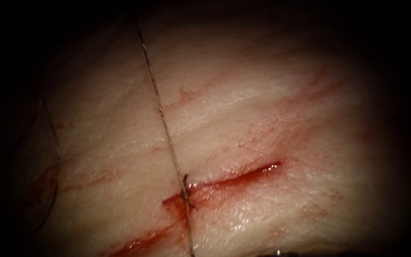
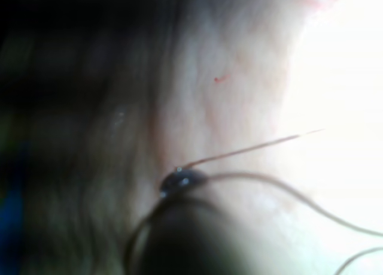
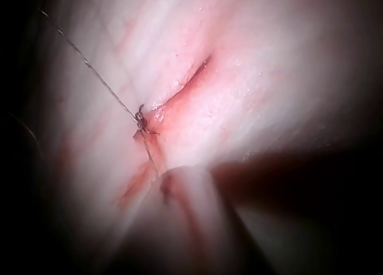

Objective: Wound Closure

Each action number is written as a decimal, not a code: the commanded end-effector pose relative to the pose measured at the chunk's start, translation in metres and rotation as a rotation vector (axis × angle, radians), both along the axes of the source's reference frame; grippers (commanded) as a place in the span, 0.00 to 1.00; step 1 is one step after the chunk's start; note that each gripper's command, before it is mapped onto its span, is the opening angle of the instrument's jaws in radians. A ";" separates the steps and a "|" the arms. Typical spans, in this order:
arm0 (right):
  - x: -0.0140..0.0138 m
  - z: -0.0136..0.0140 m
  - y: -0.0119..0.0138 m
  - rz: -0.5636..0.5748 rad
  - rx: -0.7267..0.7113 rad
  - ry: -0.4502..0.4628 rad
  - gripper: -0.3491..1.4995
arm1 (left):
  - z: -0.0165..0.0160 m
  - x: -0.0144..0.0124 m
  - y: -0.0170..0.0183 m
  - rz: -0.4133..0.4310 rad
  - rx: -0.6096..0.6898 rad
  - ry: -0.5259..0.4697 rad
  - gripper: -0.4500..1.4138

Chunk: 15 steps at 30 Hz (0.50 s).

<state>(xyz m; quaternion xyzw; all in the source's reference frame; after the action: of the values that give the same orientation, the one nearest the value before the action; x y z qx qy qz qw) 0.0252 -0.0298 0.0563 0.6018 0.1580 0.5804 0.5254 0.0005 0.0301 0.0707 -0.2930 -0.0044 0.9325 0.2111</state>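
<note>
The tissue [image 1: 262, 114] bears a slanting cut [image 1: 234, 178], wet with red fluid [image 1: 177, 200]. A knot [image 1: 185, 190] sits on the cut near its left end. The thread [image 1: 160, 112] runs taut from the knot up and away, and a second strand [image 1: 189, 228] runs from the knot toward the near edge. In the left wrist view, the left tool's dark tip [image 2: 179, 180] appears shut on a taut thread [image 2: 251, 148]. In the right wrist view, the right tool [image 3: 173, 188] lies close to the knot [image 3: 141, 122] and appears shut on the short strand [image 3: 151, 156].
A slack dark loop of thread [image 1: 55, 157] lies over the dim left side of the tissue. More loose curls of thread [image 2: 311, 203] hang beside the left tool. Faint red streaks [image 1: 186, 93] mark the tissue above the cut.
</note>
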 end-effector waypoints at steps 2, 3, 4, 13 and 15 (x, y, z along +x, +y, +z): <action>0.0006 0.0008 -0.0012 -0.001 0.009 -0.002 0.00 | 0.0007 -0.0005 0.0005 -0.001 -0.002 0.000 0.00; 0.0005 0.0009 -0.0013 -0.001 0.012 -0.005 0.00 | 0.0007 -0.0005 0.0006 0.002 -0.007 0.003 0.00; 0.0005 0.0010 -0.0015 -0.002 0.011 -0.005 0.00 | 0.0008 -0.0005 0.0007 0.000 -0.009 0.008 0.00; 0.0003 0.0007 -0.0013 0.042 0.024 0.012 0.00 | 0.0009 -0.0009 -0.0005 0.000 -0.017 0.009 0.00; 0.0003 0.0004 -0.0005 0.056 -0.094 0.104 0.00 | 0.0008 -0.0011 -0.0014 0.009 -0.004 -0.011 0.00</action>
<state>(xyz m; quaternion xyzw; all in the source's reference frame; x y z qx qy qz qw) 0.0249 -0.0289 0.0567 0.5897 0.2599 0.5360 0.5454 -0.0004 0.0279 0.0709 -0.2988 -0.0070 0.9315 0.2072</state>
